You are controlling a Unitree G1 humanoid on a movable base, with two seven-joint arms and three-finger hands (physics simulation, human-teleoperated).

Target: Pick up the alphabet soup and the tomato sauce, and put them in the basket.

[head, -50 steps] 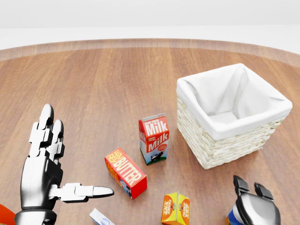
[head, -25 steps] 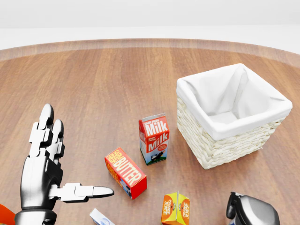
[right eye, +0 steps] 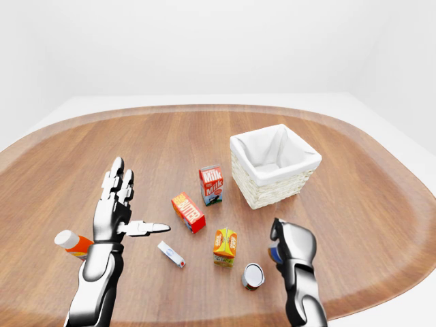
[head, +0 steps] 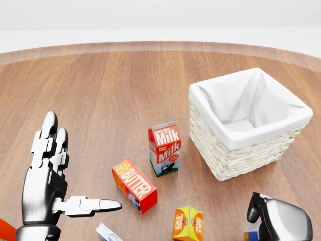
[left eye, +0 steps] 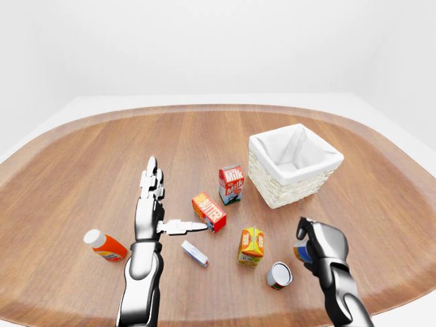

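The right hand (left eye: 325, 245) is curling its fingers (left eye: 304, 232) over a can with a blue and orange label (left eye: 300, 253), most likely one of the two wanted cans, low on the right side of the left-eye view. The can is sitting directly under the palm and is almost wholly hidden, so whether the fingers are actually closing round it cannot be told. Its axis is equally hard to read beneath the hand.

Just to the left of that hand, a second can (left eye: 278, 275) is standing upright on the tabletop (left eye: 82, 170), its round silver end facing the camera; which of the two is the soup and which the sauce is not legible. This can is much nearer the right hand than the left, so the right arm appears better placed for both picks.

The basket (left eye: 294, 165), white-lined and wicker-walled, is standing up and slightly left of the right hand in the view, well apart from it, with nothing visible inside. A lift toward the top of the view seems to be what the coming move turns on.

The left hand (head: 47, 183) is hovering flat and spread, fingers splayed and thumb pointing toward the butter box (head: 134, 185), gripping nothing, far from either can.
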